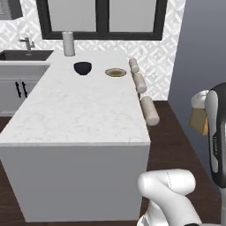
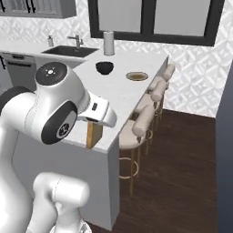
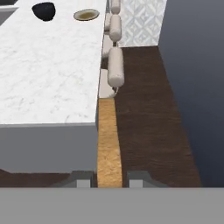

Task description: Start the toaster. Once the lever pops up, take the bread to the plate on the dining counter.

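My gripper (image 3: 109, 179) is shut on the bread (image 3: 108, 140), a golden-tan slice that the hand view shows edge-on between the two fingertips. In the right base view the bread (image 2: 94, 136) hangs below the hand, in front of the near end of the dining counter (image 2: 123, 98). In the left base view the bread (image 1: 199, 122) hangs in the air to the right of the dining counter (image 1: 75, 110), over the dark floor. The plate (image 1: 115, 72) (image 2: 137, 76) (image 3: 86, 15) lies at the counter's far right edge. The toaster and its lever are out of view.
A dark blue bowl (image 1: 82, 68) (image 2: 104, 68) sits left of the plate. Three beige stools (image 1: 150, 110) (image 2: 143, 120) line the counter's right side. A paper towel roll (image 1: 68, 43) and a sink (image 1: 26, 55) are at the back. A dark wall (image 1: 198, 44) stands on the right.
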